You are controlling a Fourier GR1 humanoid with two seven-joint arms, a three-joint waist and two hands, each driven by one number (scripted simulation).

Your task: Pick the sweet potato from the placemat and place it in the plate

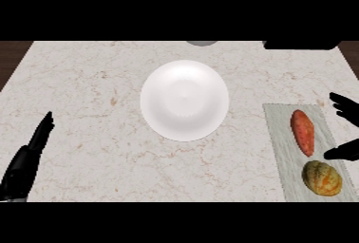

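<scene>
Sweet potato (303,132) lies apparently untouched left of right hand (345,151) fingers.

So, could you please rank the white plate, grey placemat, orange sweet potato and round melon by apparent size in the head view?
1. Grey rectangular placemat
2. White round plate
3. Orange sweet potato and round striped melon: too alike to rank.

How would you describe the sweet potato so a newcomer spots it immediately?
Look to the right of the white plate, at the grey placemat on the counter's right edge. Two things lie on it: the sweet potato is the farther one, long, thin and orange-red, while its neighbour, the melon, is round and striped yellow-green.
</scene>
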